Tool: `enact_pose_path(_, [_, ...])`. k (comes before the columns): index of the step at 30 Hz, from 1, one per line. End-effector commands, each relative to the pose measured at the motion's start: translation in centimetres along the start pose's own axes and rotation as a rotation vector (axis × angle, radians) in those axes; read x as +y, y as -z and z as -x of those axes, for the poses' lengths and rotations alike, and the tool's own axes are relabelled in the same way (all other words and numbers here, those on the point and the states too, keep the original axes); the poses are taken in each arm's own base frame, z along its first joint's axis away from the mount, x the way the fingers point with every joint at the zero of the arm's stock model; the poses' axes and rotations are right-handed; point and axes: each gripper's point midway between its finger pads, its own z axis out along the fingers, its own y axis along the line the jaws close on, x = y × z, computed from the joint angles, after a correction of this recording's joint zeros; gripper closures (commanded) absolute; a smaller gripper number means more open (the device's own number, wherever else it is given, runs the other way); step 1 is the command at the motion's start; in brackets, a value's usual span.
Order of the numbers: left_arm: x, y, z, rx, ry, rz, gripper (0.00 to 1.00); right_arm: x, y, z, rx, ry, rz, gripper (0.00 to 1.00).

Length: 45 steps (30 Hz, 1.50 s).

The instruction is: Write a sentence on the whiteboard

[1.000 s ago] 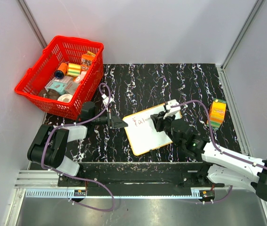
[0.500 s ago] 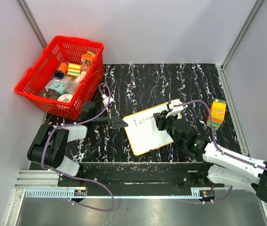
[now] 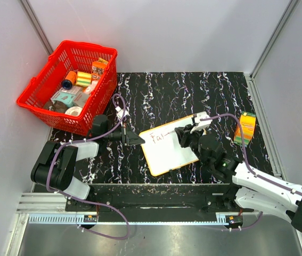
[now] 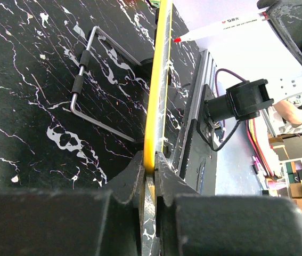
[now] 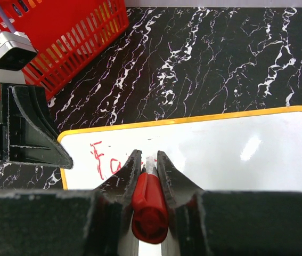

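Observation:
The whiteboard (image 3: 169, 149) lies tilted on the black marble table, white with a thin yellow rim. A few red letters of the sentence (image 3: 156, 137) stand near its upper left corner; they also show in the right wrist view (image 5: 104, 160). My left gripper (image 3: 135, 140) is shut on the board's left rim, seen edge-on in the left wrist view (image 4: 157, 106). My right gripper (image 3: 185, 133) is shut on a red-capped marker (image 5: 149, 205), whose tip is just off the board (image 5: 236, 154), right of the letters. The marker's white barrel and red tip show in the left wrist view (image 4: 225, 26).
A red basket (image 3: 39, 101) with several small items stands at the back left. An orange and yellow carton (image 3: 245, 128) stands at the right. The board's metal wire stand (image 4: 95, 80) is folded out under it in the left wrist view.
My right gripper has moved the marker slightly to the right and away from the board. The left gripper and the board have stayed in place.

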Motion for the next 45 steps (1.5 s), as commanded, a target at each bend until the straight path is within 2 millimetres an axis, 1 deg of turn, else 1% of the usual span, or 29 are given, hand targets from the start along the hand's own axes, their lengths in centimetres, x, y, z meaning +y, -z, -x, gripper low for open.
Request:
enact_pose_path(1, [-0.3,-0.4,0.4,-0.001,-0.136,-0.014,1.0,1.0,-0.3,2.6,-0.067,-0.023,0.03,1.0])
enact_pose_path(8, [-0.4,-0.4,0.4,-0.001,-0.143,-0.012,1.0,1.2,-1.4,1.9,-0.055,-0.019,0.019,1.0])
enact_pose_path(15, [-0.3,-0.4,0.4,0.0,-0.142,-0.01,1.0,1.3,-1.0,3.0,-0.09,-0.036,0.027,1.0])
enact_pose_path(18, [-0.4,-0.4,0.4,0.002,-0.142,-0.011,1.0,1.2,-1.1,2.9,-0.088,-0.03,0.02,1.0])
enact_pose_path(24, [-0.4,-0.4,0.3,0.004,-0.143,-0.011,1.0,1.2,-1.6,1.3,-0.041,-0.023,0.023,1.0])
enact_pose_path(30, [-0.4,-0.4,0.3,0.005,-0.143,-0.011,1.0,0.8,-0.9,0.3,-0.014,-0.025,0.024,1.0])
enact_pose_path(34, [-0.4,-0.4,0.4,0.003,-0.143,-0.008,1.0,0.6,-0.4,0.0,-0.003,-0.027,0.025,1.0])
enact_pose_path(45, [-0.4,-0.4,0.3,0.006,-0.142,-0.008,1.0,0.5,0.3,-1.9,0.054,-0.031,0.046,1.0])
